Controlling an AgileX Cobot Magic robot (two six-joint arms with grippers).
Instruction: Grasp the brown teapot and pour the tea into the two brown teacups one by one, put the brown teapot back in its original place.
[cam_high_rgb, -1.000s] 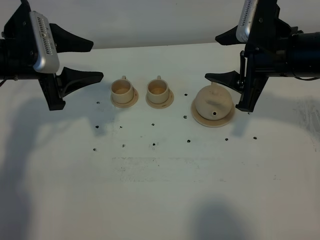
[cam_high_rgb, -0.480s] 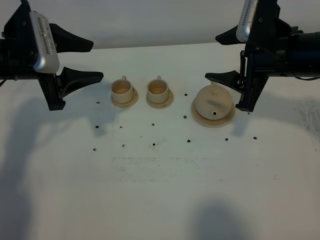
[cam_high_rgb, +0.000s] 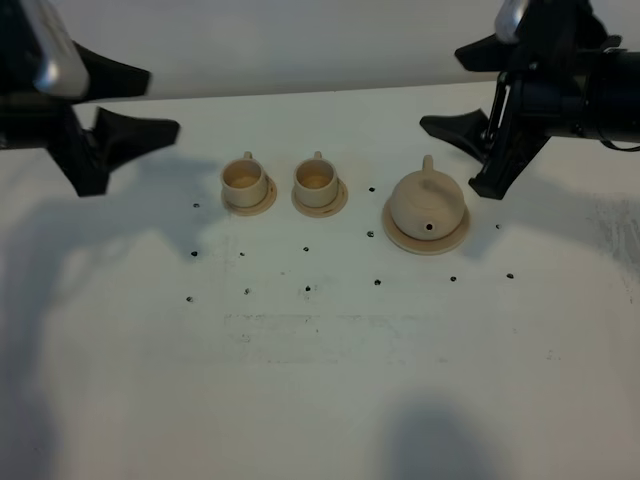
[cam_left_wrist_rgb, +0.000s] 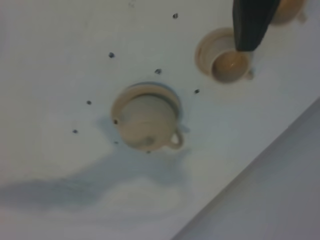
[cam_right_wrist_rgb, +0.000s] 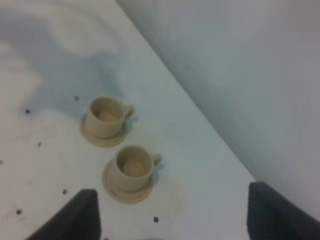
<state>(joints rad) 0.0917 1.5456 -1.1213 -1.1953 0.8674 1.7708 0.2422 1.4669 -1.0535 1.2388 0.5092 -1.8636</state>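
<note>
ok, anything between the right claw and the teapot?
Nothing visible. The right claw hangs open above the table, just beyond the brown teapot, with no object between them. The teapot sits on its saucer. The nearer teacup and the farther teacup stand on the teapot's other side, out of the path.

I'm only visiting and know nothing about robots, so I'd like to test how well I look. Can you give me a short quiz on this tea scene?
1. True or false: the right gripper is holding the brown teapot.
2. How many teacups are out? A) one B) two C) three
3. Fill in: in the high view, the teapot stands to the ___ of both cups.

Key:
1. False. The teapot sits on its saucer, and the gripper is open and apart from it.
2. B.
3. Right.
</note>
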